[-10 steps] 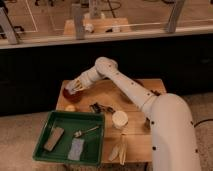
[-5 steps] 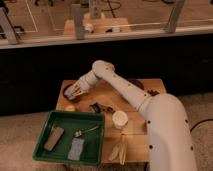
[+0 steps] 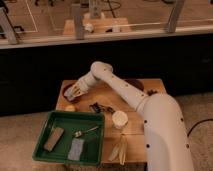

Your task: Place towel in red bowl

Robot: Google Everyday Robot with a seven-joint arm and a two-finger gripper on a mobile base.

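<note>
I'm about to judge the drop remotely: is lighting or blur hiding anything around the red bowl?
Camera view: soft and blurry overall, so fine detail is lost. The hand sits over the red bowl, hiding most of it. The dark band behind the table doesn't swallow the bowl's far rim. No strong glare on the green tray.

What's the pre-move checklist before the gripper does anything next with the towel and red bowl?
1. Gripper over the red bowl at the table's far left: ok.
2. Towel in the gripper or in the bowl: cannot tell, the spot is hidden by the gripper.
3. Red bowl upright, fully on the table: ok.
4. Green tray apart from the bowl, nearer the camera: ok.
5. White cup clear of the arm: ok.
6. Small dark items beside the arm's path: ok, not touching.
</note>
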